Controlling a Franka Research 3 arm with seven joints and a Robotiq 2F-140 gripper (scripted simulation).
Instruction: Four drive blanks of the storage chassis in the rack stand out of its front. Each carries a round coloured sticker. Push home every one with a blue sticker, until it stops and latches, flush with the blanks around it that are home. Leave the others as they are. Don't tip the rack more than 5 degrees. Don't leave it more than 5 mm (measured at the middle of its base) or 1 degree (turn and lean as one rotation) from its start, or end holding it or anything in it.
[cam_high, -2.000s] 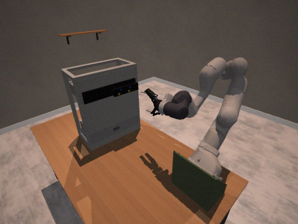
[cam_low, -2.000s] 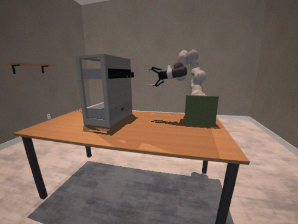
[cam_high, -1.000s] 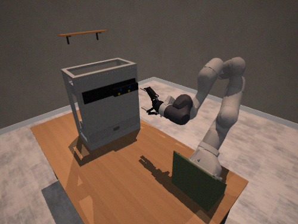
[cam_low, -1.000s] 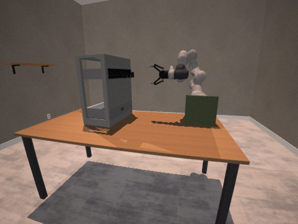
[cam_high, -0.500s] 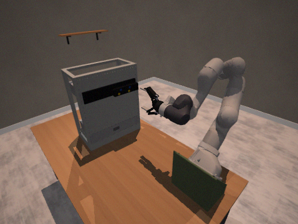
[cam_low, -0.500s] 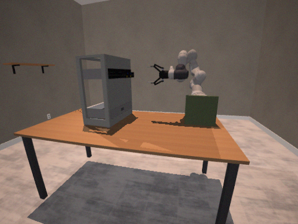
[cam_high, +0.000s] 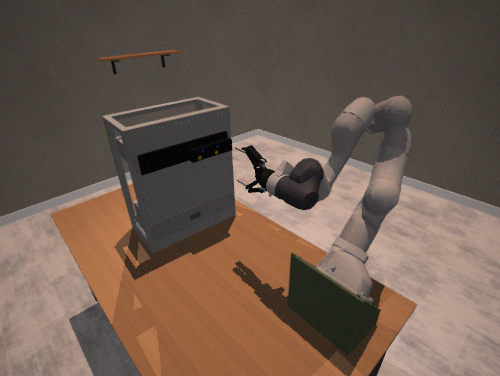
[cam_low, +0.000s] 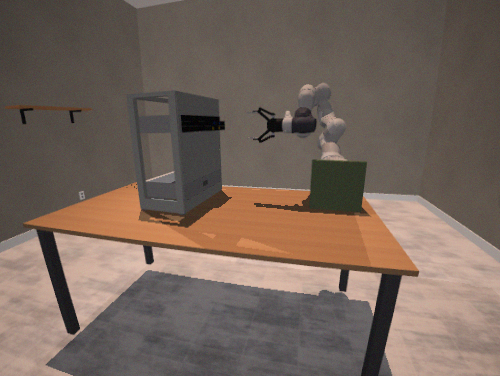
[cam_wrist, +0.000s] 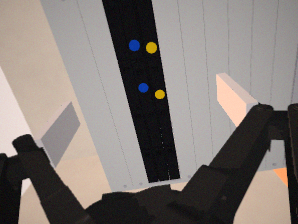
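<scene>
Rack: one (cam_high: 185, 192) (cam_low: 202, 155) (cam_wrist: 95, 65); upright, box-shaped, grey, with a rectangular top opening and an open-framed side; stands on the table.
Chassis: one (cam_high: 165, 158) (cam_low: 197, 123) (cam_wrist: 160, 155); black horizontal band in the upper part of the rack's front.
Raised blanks: block at one end of the band, proud of the front; individual edges too dark to count.
Blue stickers: two (cam_high: 202, 150) (cam_wrist: 134, 45); round, flat-coloured, on the raised block.
Yellow stickers: two (cam_high: 200, 157) (cam_low: 219, 127) (cam_wrist: 151, 47); round, one below each blue sticker in the top view.
Gripper: one (cam_high: 241, 165) (cam_low: 251, 125) (cam_wrist: 147, 117); two black linked fingers spread wide, nothing between them; apart from the rack, facing its front at about band height.
Pads: two (cam_high: 243, 181) (cam_wrist: 61, 132); flat, rectangular, plain-faced.
Arm: one (cam_high: 385, 192) (cam_low: 332, 129); pale rounded links, dark wrist section.
Table: one (cam_high: 210, 300) (cam_low: 225, 240); orange-brown wood grain, flat top.
Table legs: four (cam_low: 60, 280); straight, dark, square-edged.
Panel: one (cam_high: 330, 305) (cam_low: 338, 185); green, rectangular, upright on the table near the arm's foot.
Shelf: one (cam_high: 140, 55) (cam_low: 50, 108); thin wooden board.
Brackets: two (cam_high: 114, 67) (cam_low: 22, 116); black, under the shelf.
Table shadow: one (cam_high: 102, 340) (cam_low: 215, 325); dark grey, mottled, on the floor.
</scene>
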